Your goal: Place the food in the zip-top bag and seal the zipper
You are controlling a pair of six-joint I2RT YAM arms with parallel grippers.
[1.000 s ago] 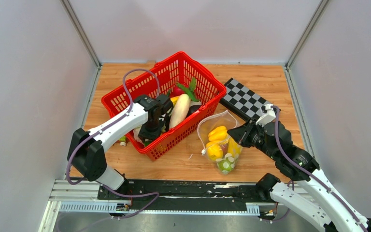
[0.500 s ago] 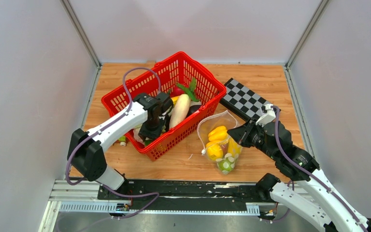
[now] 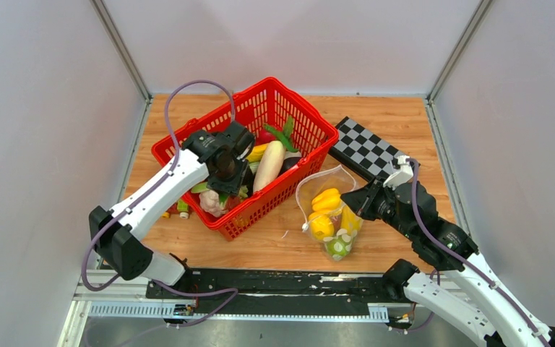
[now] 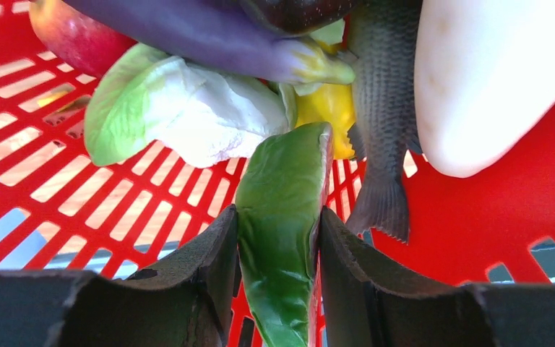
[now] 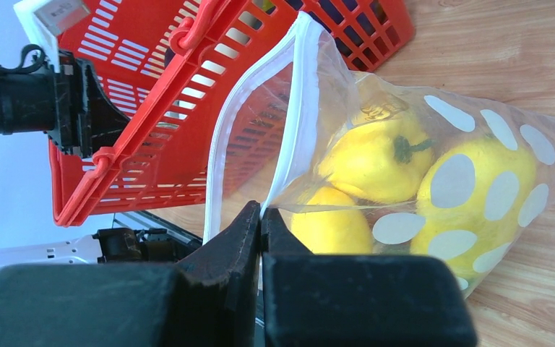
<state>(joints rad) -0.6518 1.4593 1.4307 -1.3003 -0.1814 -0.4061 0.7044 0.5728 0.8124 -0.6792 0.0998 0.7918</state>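
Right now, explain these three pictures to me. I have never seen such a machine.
Two white robot arms stand at the near edge of a wooden table. One picture looks down from above; the other two come from a camera on each wrist. On the table are a red basket of toy food, a checkerboard and a dotted clear bag. The left pincer, inside the basket, is shut on a watermelon slice. The right pincer pinches the bag's mouth edge, and the mouth stands open. Yellow food is already inside.
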